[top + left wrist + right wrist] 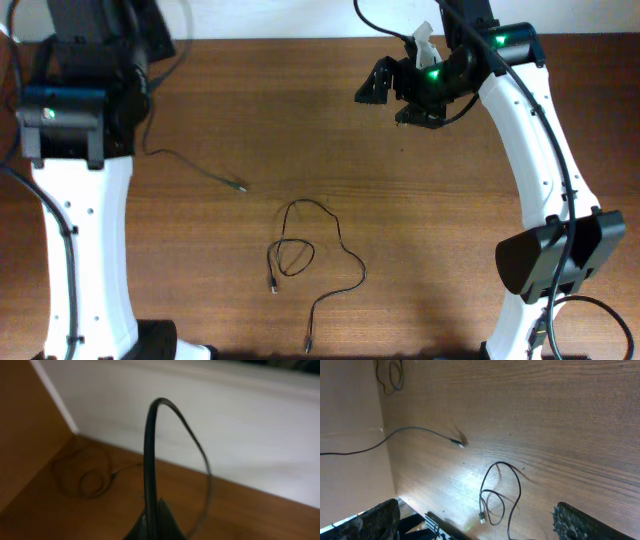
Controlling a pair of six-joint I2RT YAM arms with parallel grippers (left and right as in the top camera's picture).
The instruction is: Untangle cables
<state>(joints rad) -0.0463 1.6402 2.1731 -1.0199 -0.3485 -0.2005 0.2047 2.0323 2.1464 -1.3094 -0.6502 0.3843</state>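
Nearest the lens, left wrist view: lone cable (148, 450), thin and black, rising in a tall arch out of the left hand (152, 529).

Left hand: clamped fully, pinching this cable between its tips.

Lone cable, overhead view: trails from the left hand at the upper left of the desk (420, 210) down to a small silvery plug end (240, 187). It lies apart from every other cord and crosses none.

Right hand (476, 507): jaws spread wide with nothing between them, raised over the far right of the desk, well apart from all cords.

Remaining bundle (300, 250): near the middle of the desk, toward the front edge. Loops overlap one another, and two loose ends point toward the front. It is one cord.

Progress, as judged:
- Done: one cable is drawn clear of the rest.
- Left: that cable is gripped, not yet laid down.
- Done: the bundle is a single cord, already apart from the others.
- Overall: a late stage.
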